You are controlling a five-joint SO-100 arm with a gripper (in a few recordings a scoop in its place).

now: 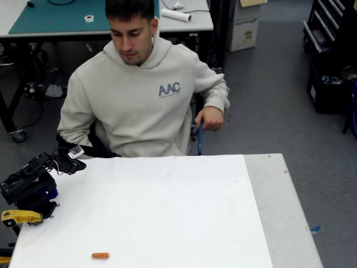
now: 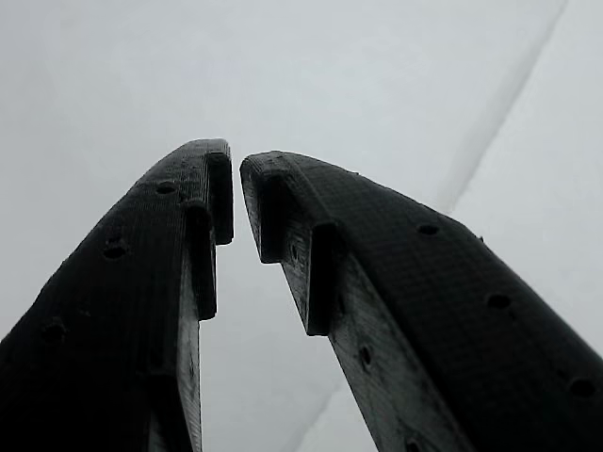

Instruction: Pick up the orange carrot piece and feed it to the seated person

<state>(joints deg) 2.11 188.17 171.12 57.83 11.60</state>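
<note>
The orange carrot piece (image 1: 100, 255) lies flat on the white sheet near the table's front left in the fixed view. The seated person (image 1: 139, 106) sits behind the far edge of the table in a light hoodie, head bent down, one hand on a chair arm. My black arm is folded at the table's left edge, and its gripper (image 1: 75, 165) points toward the far left corner, well away from the carrot. In the wrist view the gripper (image 2: 236, 168) has its black fingertips almost touching over plain white sheet, with nothing between them.
A white sheet (image 1: 167, 212) covers most of the table, with a grey strip (image 1: 279, 212) bare on the right. A yellow tool handle (image 1: 19, 216) sits by the arm's base. Behind the person stands a workbench (image 1: 67, 19) with a tape roll.
</note>
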